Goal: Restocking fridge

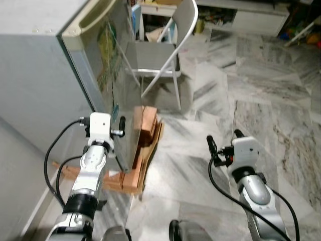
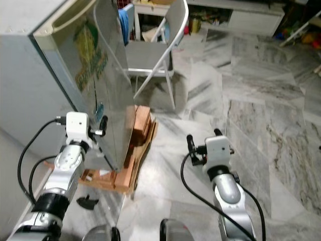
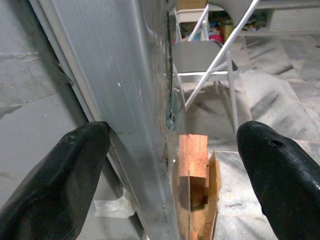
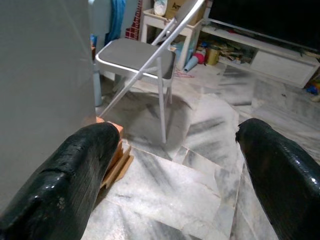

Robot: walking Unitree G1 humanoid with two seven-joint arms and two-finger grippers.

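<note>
Two spread fingers of the left gripper [image 3: 170, 175] are set astride the fridge door [image 3: 125, 100] edge, which runs upright; the right gripper [image 4: 170, 170], likewise spread, is held well apart.

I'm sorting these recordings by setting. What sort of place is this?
Most likely a lived-in home: a silver fridge stands on a marble floor, with a folding chair behind it and cluttered low shelves along the far wall.

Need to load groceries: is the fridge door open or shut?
Shut: the fridge door lies flush against the cabinet, and the open left gripper straddles its edge.
</note>
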